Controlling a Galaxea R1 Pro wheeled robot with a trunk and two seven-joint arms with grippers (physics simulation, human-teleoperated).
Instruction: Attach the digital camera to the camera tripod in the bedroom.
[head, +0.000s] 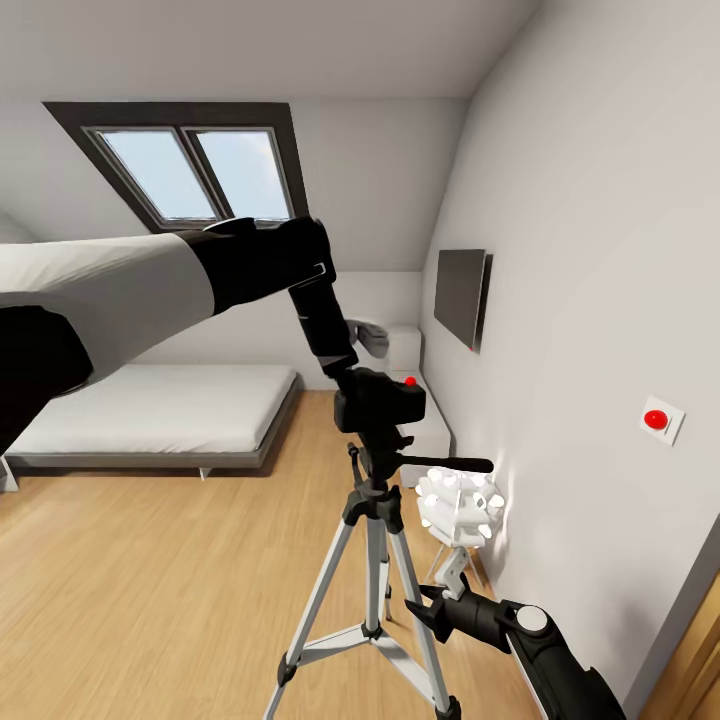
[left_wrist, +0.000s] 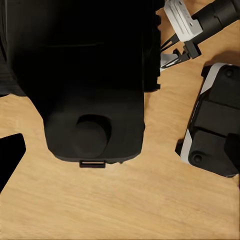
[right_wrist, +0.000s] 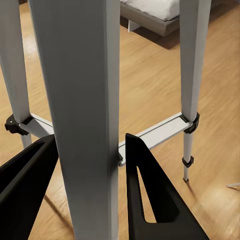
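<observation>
The digital camera (head: 383, 398), black with a red dot on top, sits right on the black head of the camera tripod (head: 374, 520). My left gripper (head: 350, 383) comes down from the upper left and is open around the camera. In the left wrist view the fingertips show on either side of the camera's dark body (left_wrist: 92, 95), with wood floor below it. The tripod's pan handle (head: 450, 463) points right. My right gripper (head: 432, 605) is low at the tripod's right leg. In the right wrist view, my right gripper (right_wrist: 90, 141) has its black fingers (right_wrist: 150, 195) closed on either side of that silver leg (right_wrist: 85, 100).
A white spiky globe lamp (head: 460, 505) stands just right of the tripod, against the grey wall. A wall TV (head: 460, 295) and a red button (head: 657, 418) are on that wall. The low grey bed (head: 150, 410) lies at the back left under the skylight (head: 190, 170). The robot's base (left_wrist: 212, 120) is on the floor.
</observation>
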